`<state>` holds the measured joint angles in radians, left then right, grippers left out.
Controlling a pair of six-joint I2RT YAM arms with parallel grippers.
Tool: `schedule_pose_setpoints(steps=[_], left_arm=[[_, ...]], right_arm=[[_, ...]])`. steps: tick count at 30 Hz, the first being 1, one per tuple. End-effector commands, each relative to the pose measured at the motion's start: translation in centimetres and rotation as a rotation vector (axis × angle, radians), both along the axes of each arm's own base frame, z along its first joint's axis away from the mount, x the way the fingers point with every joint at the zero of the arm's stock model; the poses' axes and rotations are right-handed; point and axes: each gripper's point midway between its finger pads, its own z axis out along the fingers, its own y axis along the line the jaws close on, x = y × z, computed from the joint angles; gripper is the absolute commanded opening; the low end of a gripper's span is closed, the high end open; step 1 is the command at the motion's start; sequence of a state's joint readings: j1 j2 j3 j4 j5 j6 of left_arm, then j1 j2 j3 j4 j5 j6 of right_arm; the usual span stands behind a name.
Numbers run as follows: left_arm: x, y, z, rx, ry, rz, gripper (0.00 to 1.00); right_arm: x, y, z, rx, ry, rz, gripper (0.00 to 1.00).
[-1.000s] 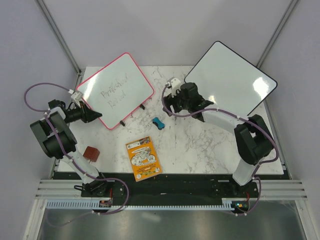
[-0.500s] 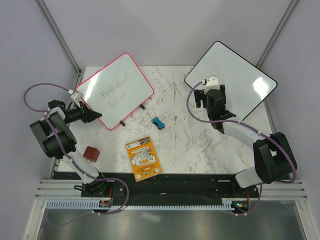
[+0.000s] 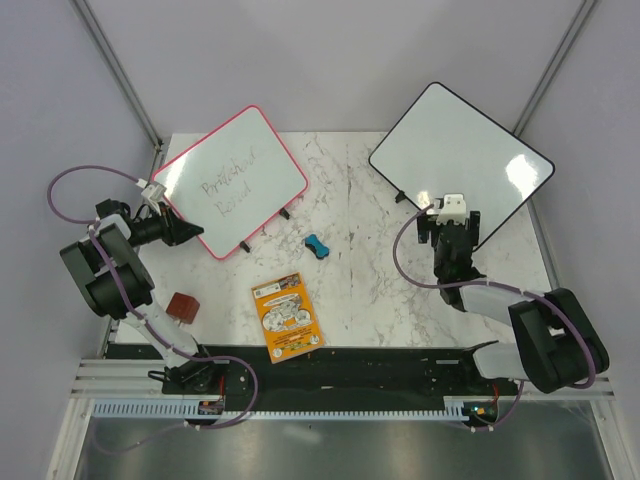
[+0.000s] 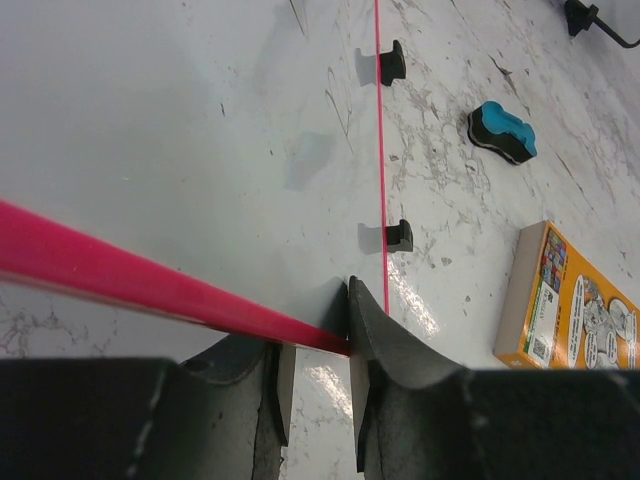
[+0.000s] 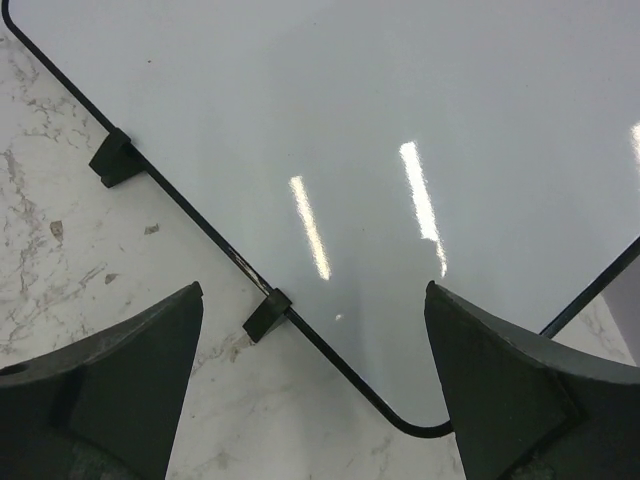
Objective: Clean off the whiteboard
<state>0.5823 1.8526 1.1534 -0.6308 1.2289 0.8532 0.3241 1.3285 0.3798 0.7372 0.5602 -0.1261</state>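
The fingers (image 4: 395, 345) of our left gripper (image 4: 318, 352) pinch the pink frame of the whiteboard (image 3: 232, 180). It sits tilted at the far left of the table (image 3: 380, 290) and has handwriting on it. Our right gripper (image 5: 310, 292) is spread wide over the near corner of the black-framed board (image 3: 462, 150). A blue eraser (image 3: 318, 246) lies between the boards.

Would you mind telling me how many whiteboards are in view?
2: the pink-framed whiteboard at the far left, clamped by the left gripper, and the black-framed whiteboard at the far right.
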Motion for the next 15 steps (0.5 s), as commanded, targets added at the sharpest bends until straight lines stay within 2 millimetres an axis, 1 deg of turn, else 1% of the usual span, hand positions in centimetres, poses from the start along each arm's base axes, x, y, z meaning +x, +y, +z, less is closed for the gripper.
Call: schedule_pose_setpoints(steps=[1, 3, 4, 5, 6, 7, 8, 9, 10, 11, 12, 13, 14, 15], left_arm=[[0.4, 2.1, -1.1, 0.195, -0.053, 0.009, 0.26], [0.4, 2.1, -0.9, 0.192, -0.057, 0.008, 0.26], [0.5, 2.1, -0.9, 0.191, -0.058, 0.008, 0.26], [0.4, 2.1, -0.9, 0.191, -0.058, 0.008, 0.26], [0.4, 2.1, -1.0, 0.193, -0.055, 0.009, 0.26], [0.3, 2.0, -1.1, 0.194, -0.054, 0.008, 0.26], [0.3, 2.0, -1.0, 0.197, -0.058, 0.007, 0.26], [0.2, 2.0, -1.1, 0.196, -0.056, 0.006, 0.26], [0.0, 1.9, -1.2, 0.197, -0.058, 0.002, 0.26], [0.0, 1.9, -1.1, 0.196, -0.059, 0.002, 0.26], [-0.1, 1.7, -1.3, 0.194, -0.056, -0.001, 0.26], [-0.2, 1.8, -1.2, 0.191, -0.056, 0.001, 0.26], [-0.2, 1.8, -1.3, 0.192, -0.057, 0.001, 0.26], [-0.2, 1.7, -1.3, 0.184, -0.057, -0.001, 0.26]], right_arm=[[0.7, 1.1, -0.1, 0.088, -0.057, 0.127, 0.98], [0.9, 0.3, -0.8, 0.098, -0.069, 0.104, 0.98], [0.4, 0.1, -2.2, 0.093, -0.047, 0.109, 0.98], [0.7, 0.0, -0.9, 0.110, -0.127, 0.113, 0.98], [0.6, -1.0, -1.4, 0.139, -0.122, 0.094, 0.98], [0.5, -0.9, -1.8, 0.150, -0.102, 0.116, 0.98], [0.6, -1.6, -1.5, 0.155, -0.134, 0.081, 0.98], [0.5, -2.0, -1.6, 0.169, -0.150, 0.068, 0.98], [0.0, -1.8, -2.8, 0.165, -0.132, 0.093, 0.98], [0.1, -1.3, -1.8, 0.164, -0.168, 0.126, 0.98], [-0.3, -1.5, -2.1, 0.163, -0.159, 0.119, 0.98], [-0.2, -1.6, -1.7, 0.172, -0.179, 0.109, 0.98], [-0.1, -2.0, -1.8, 0.173, -0.179, 0.086, 0.98], [0.6, -1.9, -1.4, 0.173, -0.178, 0.084, 0.98]])
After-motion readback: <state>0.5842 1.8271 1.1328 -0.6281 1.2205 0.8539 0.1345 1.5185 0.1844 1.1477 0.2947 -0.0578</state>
